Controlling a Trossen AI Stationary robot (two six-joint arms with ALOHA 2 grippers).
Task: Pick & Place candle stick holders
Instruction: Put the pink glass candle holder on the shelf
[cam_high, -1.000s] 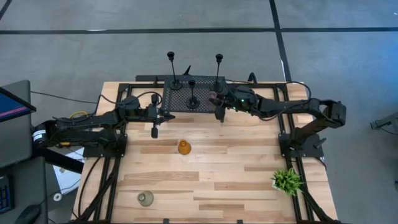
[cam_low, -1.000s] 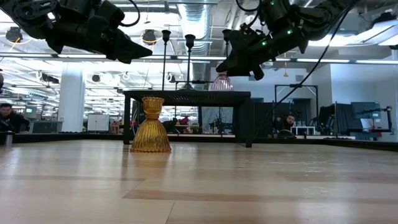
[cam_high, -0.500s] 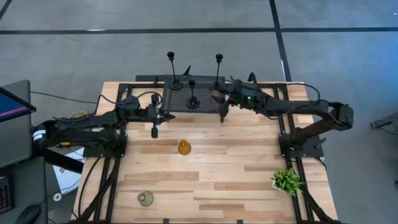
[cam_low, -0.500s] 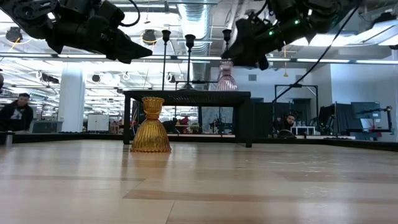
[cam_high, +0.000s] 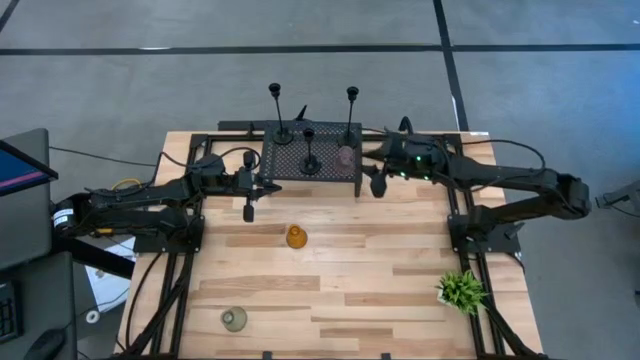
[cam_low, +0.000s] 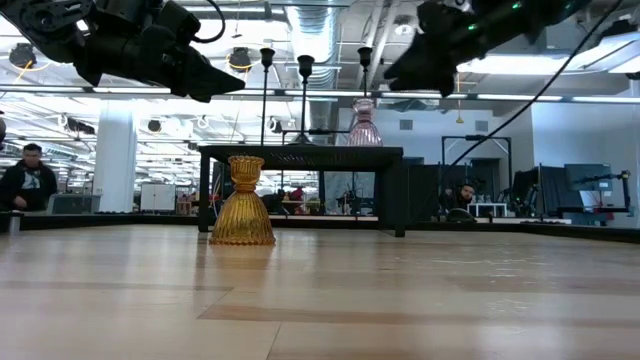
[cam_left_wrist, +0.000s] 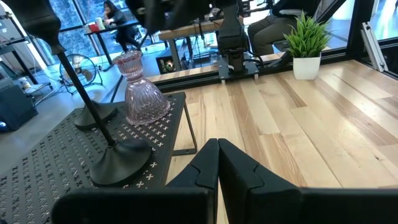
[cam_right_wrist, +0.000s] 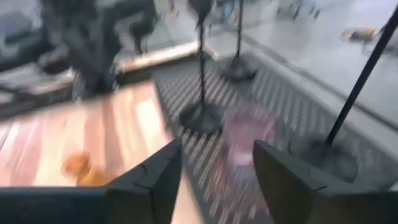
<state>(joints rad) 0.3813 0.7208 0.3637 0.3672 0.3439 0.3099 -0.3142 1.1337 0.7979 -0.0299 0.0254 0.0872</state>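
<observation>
Three slim black candle stick holders (cam_high: 309, 150) stand on their round bases on the black perforated rack (cam_high: 290, 160) at the table's far side. A pink holder (cam_high: 346, 157) stands upright on the rack's right part, also seen in the low view (cam_low: 363, 123). An amber holder (cam_high: 295, 237) stands mid-table, and a grey-green one (cam_high: 234, 319) stands near the front left. My right gripper (cam_right_wrist: 217, 180) hovers open just right of the rack, facing the pink holder (cam_right_wrist: 247, 140) with a gap between them. My left gripper (cam_left_wrist: 217, 168) hangs shut, level, near the rack's left front corner.
A small green potted plant (cam_high: 461, 290) stands at the table's near right. The arms' black frames run along both table sides. Bare wood lies between the amber holder and the plant. A person (cam_low: 25, 185) shows in the room beyond the table.
My right gripper has come off the pink holder and drawn back toward the table's right edge while rising. The pink holder stays upright on the rack, now standing free.
</observation>
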